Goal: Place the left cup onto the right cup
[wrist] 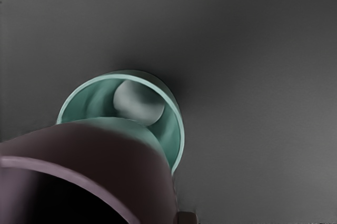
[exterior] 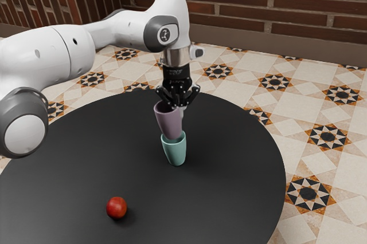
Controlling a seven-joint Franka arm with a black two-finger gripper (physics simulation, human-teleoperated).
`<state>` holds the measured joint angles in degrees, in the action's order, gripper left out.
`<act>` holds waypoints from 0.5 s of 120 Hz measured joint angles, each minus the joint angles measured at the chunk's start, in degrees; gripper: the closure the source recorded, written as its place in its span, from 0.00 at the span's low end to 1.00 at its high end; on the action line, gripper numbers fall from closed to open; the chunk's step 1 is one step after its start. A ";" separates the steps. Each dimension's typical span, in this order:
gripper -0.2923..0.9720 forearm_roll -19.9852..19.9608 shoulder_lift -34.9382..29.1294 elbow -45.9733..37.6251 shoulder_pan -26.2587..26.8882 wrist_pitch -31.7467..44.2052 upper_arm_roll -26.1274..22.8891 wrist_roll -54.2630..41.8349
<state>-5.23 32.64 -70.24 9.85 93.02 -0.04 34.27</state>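
Mauve plastic is what my gripper [exterior: 176, 101] has hold of. The fingers are clamped on the rim of the purple cup [exterior: 167, 119], so it hangs mouth-up under my hand near the middle of the exterior frame. Gripping it by the rim leaves its base free to drop into another cup.

That base is right at the mouth of the green cup [exterior: 174, 151], which stands upright on the black table [exterior: 241, 187] just below. I cannot tell whether the base is resting inside or just above the rim.

From my wrist, the green cup [wrist: 176, 129] shows its open mouth and pale floor past the purple cup [wrist: 79, 176]. I judge the two nearly lined up, not quite centred.

A red apple [exterior: 116, 207] lies at the lower left, well apart.
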 joint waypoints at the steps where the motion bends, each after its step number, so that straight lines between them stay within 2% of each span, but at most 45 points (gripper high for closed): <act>1: 0.85 -0.06 0.00 0.00 0.00 -0.09 0.01 0.04; 60: 0.85 0.16 1.97 2.38 -0.36 -1.27 0.21 1.41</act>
<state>-5.07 34.61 -67.86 9.49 91.74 0.17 35.68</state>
